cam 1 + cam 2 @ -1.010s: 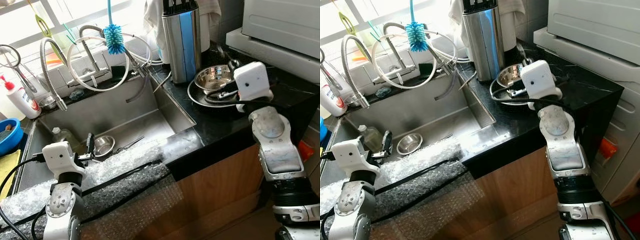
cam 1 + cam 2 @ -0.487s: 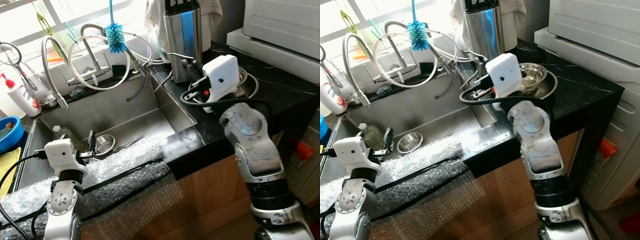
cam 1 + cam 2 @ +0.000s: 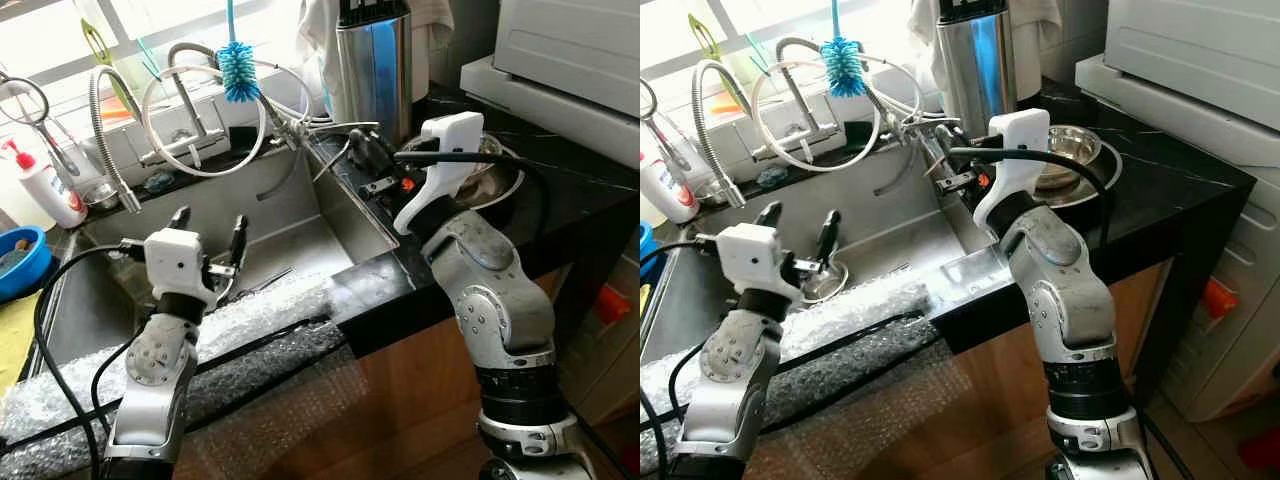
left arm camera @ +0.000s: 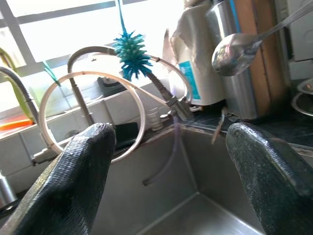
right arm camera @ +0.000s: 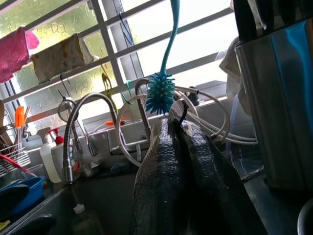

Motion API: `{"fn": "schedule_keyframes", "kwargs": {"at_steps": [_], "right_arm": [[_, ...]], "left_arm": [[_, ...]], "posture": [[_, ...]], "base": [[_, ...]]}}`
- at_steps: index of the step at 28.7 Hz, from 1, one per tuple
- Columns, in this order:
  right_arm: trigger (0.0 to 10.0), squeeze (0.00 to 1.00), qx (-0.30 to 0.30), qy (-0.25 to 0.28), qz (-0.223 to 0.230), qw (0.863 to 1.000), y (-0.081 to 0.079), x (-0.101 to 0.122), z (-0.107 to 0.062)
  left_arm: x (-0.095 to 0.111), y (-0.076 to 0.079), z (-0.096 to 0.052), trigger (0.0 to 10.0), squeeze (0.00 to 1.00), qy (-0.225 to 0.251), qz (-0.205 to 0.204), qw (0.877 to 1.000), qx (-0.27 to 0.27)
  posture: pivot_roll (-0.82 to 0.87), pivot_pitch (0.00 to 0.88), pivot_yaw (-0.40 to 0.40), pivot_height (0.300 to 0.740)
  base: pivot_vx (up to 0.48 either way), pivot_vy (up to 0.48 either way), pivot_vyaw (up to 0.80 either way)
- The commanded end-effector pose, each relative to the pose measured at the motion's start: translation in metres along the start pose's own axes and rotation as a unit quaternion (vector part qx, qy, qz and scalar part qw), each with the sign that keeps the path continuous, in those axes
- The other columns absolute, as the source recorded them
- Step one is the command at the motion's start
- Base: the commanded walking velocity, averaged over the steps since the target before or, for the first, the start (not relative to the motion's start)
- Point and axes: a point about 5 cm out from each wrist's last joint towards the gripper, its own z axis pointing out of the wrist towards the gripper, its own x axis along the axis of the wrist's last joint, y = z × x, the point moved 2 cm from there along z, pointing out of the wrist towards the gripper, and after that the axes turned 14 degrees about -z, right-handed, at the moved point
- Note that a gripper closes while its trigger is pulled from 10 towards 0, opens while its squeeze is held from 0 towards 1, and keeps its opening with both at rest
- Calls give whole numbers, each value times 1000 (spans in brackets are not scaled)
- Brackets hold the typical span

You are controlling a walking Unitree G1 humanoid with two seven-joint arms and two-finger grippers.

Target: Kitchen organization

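Observation:
My right gripper (image 3: 362, 152) hangs over the right rim of the steel sink (image 3: 200, 215), shut on a thin metal spoon (image 4: 234, 53) whose handle runs back to the fingers (image 5: 195, 161). The spoon's bowl shows in the left wrist view, in front of the steel knife block (image 3: 375, 65). Raised above the sink's middle, my left gripper (image 3: 798, 222) is open with nothing between its fingers (image 4: 73, 181). A small steel bowl (image 3: 827, 282) lies on the sink floor, partly hidden behind that gripper. Steel bowls (image 3: 1070, 150) sit stacked on a plate on the black counter (image 3: 570, 200).
Spring faucets (image 3: 105, 130) and a looped white hose (image 3: 200, 125) stand behind the sink, with a blue bottle brush (image 3: 238, 70) hanging above. Bubble wrap (image 3: 250, 330) covers the front edge. A soap bottle (image 3: 45, 185) and a blue bowl (image 3: 20, 260) are at the left, a white appliance (image 3: 570, 50) at the right.
My right gripper has swung left from the counter bowls to the sink's right rim, carrying the spoon. My left arm has lifted and moved right, above the sink.

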Motion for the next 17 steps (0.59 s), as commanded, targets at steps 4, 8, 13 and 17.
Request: {"fn": "schedule_keyframes", "kwargs": {"at_steps": [4, 8, 13, 17], "right_arm": [[10000, 0, 25, -20, 27, 999, -14, -9, 3], [10000, 0, 31, -34, 38, 998, -17, -14, 3], [10000, 0, 45, -48, 48, 997, -23, -20, 2], [10000, 0, 60, -50, 55, 995, -30, -20, 3]], "left_arm": [[13, 23, 11, 10000, 0, 25, -7, 998, -57], [14, 28, 13, 10000, 0, 25, -13, 997, -71], [12, 37, 13, 10000, 0, 20, -8, 995, -99], [9, 47, 11, 10000, 0, 13, 13, 991, -134]], "posture": [[-144, 0, 208, 740], [-141, 0, 208, 740], [-143, 0, 209, 740], [-145, 0, 210, 740]], "base": [[0, 0, 0], [0, 0, 0], [0, 0, 0], [0, 0, 0]]}}
